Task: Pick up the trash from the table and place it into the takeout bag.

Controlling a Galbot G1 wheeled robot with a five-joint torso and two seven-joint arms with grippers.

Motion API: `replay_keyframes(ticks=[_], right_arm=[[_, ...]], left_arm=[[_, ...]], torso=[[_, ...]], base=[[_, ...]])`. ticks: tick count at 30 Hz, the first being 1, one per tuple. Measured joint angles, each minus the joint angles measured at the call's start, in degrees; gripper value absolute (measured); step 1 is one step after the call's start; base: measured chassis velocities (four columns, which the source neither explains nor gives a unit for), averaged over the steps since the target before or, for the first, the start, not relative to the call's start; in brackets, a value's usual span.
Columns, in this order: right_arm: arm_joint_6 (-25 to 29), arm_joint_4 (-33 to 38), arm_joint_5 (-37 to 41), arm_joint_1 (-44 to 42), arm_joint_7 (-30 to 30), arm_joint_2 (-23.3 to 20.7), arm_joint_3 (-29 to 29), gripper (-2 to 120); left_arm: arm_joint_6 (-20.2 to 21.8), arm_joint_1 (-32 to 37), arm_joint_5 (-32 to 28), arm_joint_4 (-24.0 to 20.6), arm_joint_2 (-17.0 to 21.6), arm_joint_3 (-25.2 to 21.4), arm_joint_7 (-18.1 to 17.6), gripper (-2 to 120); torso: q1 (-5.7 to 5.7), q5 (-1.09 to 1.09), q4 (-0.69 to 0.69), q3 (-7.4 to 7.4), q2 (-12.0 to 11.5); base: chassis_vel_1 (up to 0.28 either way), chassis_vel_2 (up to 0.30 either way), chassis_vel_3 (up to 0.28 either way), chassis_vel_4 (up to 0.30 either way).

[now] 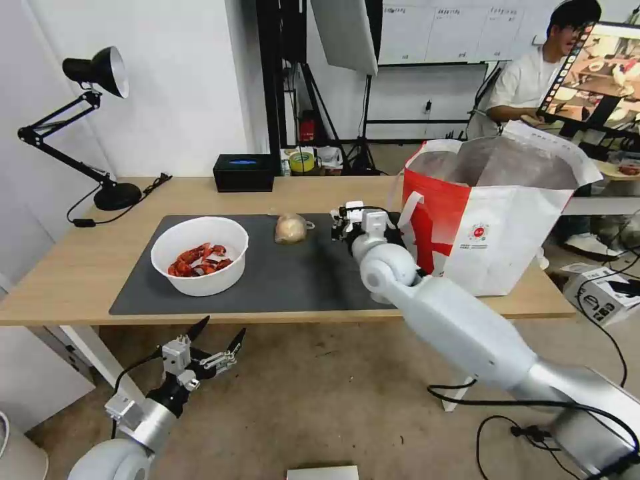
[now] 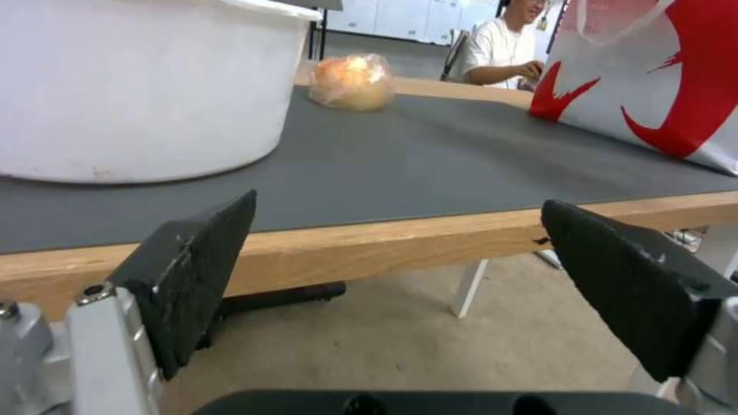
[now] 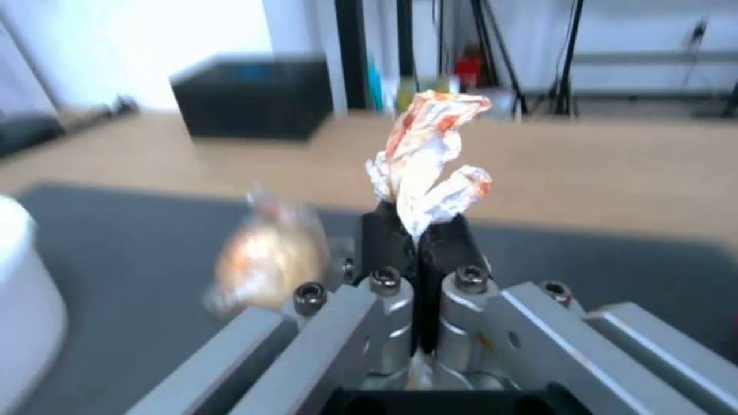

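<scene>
Right gripper point(image 3: 419, 233) is pinching a crumpled, red-stained white tissue point(image 3: 426, 161) over the dark grey rectangular mat point(image 1: 280, 280) on the light-wood table point(image 1: 67, 267); left gripper point(image 1: 217, 340), fingers spread, is held level just in front of the near edge.

Head view high, looking forward and down across the table point(image 1: 80, 267); left wrist view low at near table edge, facing far across the grey mat point(image 2: 430, 155); right wrist view close over mat, facing far wall; all share mat.
</scene>
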Motion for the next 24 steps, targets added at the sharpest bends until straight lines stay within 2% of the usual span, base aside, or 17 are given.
replay_keyframes(ticks=[10, 17, 24], right_arm=[[1.40, 10.51, -2.22, 0.41, 1.00, -8.65, 7.40, 0], [2.06, 11.44, -3.44, -0.44, 1.49, -12.48, 11.47, 0], [1.76, 8.93, -5.69, -0.75, 3.56, -14.93, 13.97, 0]], left_arm=[[0.20, 0.05, 0.06, -0.60, -0.22, 0.31, -0.13, 100], [0.24, 0.05, 0.09, -0.79, -0.30, 0.46, -0.14, 100], [0.24, 0.25, 0.12, -1.04, -0.44, 0.48, -0.18, 100]], torso=[[-0.01, -0.01, 0.00, 0.00, 0.00], [0.00, 0.00, 0.00, 0.00, 0.00], [0.00, 0.00, -0.01, 0.00, 0.00]], base=[[0.000, 0.000, 0.000, 0.000], [0.000, 0.000, 0.000, 0.000], [0.000, 0.000, 0.000, 0.000]])
